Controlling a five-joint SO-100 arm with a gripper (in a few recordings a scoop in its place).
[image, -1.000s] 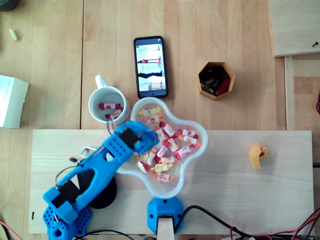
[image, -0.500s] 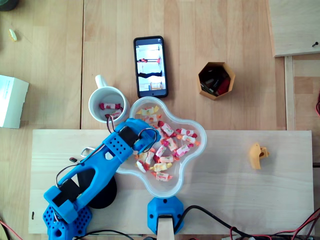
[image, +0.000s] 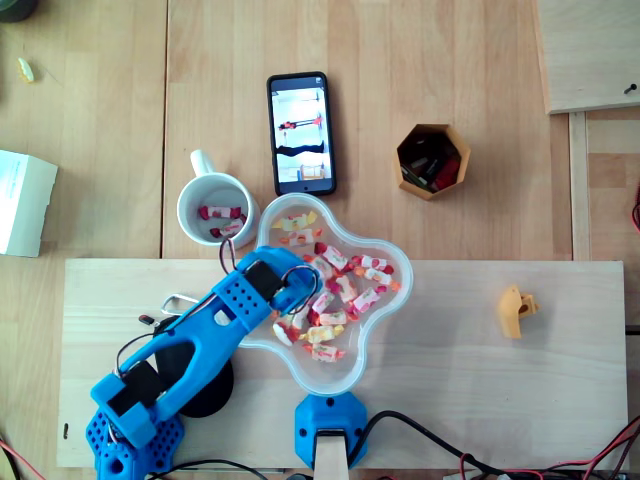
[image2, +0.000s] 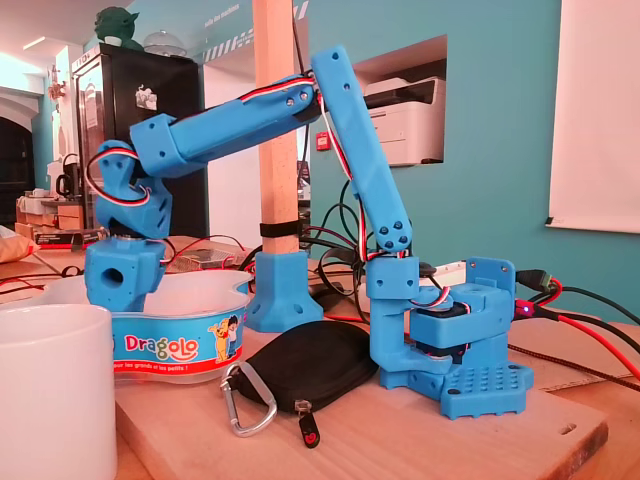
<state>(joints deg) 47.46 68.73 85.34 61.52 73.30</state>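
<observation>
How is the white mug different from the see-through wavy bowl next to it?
The white ceramic mug is round with a handle; the clear plastic bowl has a wavy, clover-like rim. The mug is smaller, the bowl wider. The mug holds only a few wrapped candies; the bowl holds many. Both are open on top and have the same kind of candies inside.

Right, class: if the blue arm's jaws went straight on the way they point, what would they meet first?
Most likely the wrapped sweets in the white bowl; the jaws point down into it, height above them unclear.
</observation>
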